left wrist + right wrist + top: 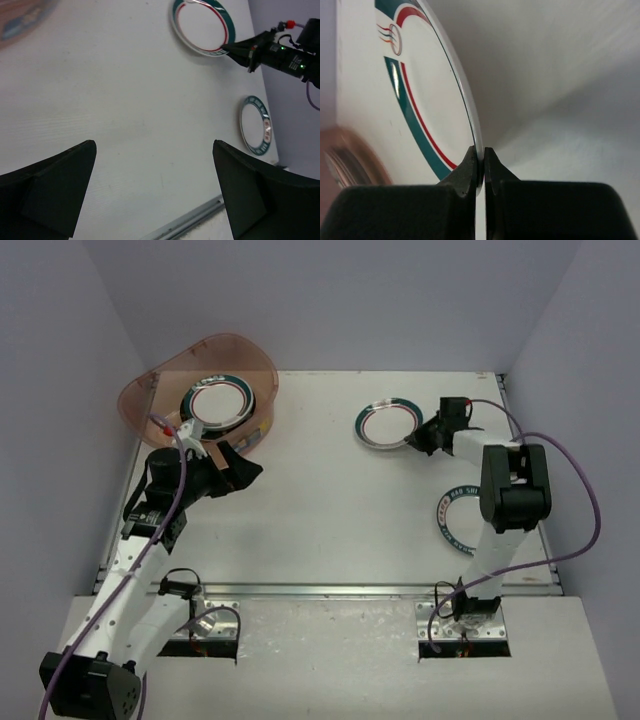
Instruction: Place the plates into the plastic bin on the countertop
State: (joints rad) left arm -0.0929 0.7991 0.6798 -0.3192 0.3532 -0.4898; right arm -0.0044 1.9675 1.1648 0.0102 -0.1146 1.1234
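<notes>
Teal-red banded plate [386, 424], far right: right tool [480, 161] clenched on rim; left tool [154, 145] released. Next, probably: lift, carry to plastic bin [136, 400].

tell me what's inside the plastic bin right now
In the plastic bin, the top plate has teal-red bands and sits on a stack. The plates beneath are mostly covered, so their number is unclear.

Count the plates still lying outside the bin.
2. The teal-red banded plate sits far back, right of centre on the countertop, rim pinched by the right gripper. The teal-lettered plate lies nearer, partly under the right arm. More are stacked in the plastic bin, some hidden.
</notes>
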